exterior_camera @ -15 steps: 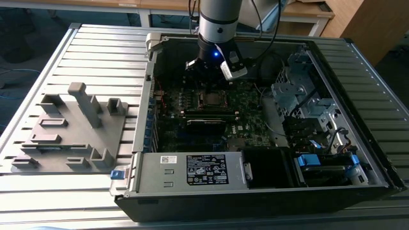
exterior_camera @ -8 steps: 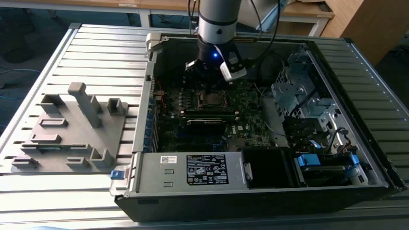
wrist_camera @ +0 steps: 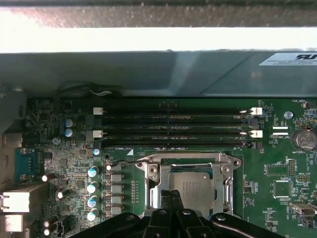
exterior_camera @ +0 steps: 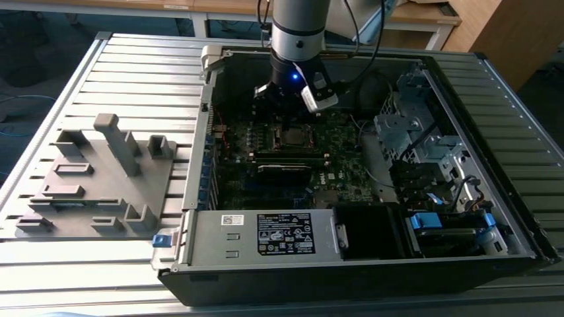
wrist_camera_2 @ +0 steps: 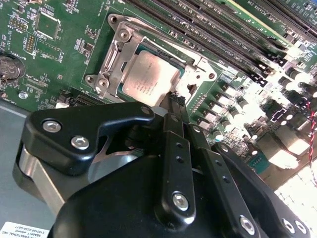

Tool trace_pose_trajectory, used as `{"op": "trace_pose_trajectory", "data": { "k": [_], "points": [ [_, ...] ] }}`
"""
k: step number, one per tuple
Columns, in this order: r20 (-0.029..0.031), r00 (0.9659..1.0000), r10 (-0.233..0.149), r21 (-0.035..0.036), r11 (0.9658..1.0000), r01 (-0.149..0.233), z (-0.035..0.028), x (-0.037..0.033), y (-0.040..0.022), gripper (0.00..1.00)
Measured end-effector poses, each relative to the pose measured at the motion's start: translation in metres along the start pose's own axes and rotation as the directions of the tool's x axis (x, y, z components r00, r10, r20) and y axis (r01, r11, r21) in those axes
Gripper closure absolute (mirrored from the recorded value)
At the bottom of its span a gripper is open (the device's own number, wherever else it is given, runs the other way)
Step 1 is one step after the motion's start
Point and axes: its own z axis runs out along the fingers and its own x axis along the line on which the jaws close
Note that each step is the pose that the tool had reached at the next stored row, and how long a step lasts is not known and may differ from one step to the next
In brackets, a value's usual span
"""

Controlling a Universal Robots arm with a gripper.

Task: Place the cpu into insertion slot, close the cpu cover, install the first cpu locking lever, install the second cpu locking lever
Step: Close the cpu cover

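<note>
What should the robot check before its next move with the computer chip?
1. Chip lying flat inside the window of the metal cover: ok.
2. Metal cover down flat around the chip: ok.
3. Lever beside the cover hooked in place: cannot tell.
4. Gripper close to the cover's edge, just above the board: ok.
5. Memory slots apart from the gripper: ok.

The cpu (wrist_camera_2: 148,79) lies within the cpu cover (wrist_camera_2: 113,52) on the motherboard (wrist_camera_2: 47,62) — tool (wrist_camera_2: 176,102) just beside it.
</note>
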Motion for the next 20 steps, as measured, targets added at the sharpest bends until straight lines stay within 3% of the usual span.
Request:
{"op": "trace_pose_trajectory", "data": {
  "k": [20],
  "points": [
    [0.0016,1.0000,0.000,-0.0001,1.0000,0.000,0.0056,0.0041,-0.0002,0.89]
  ]
}}
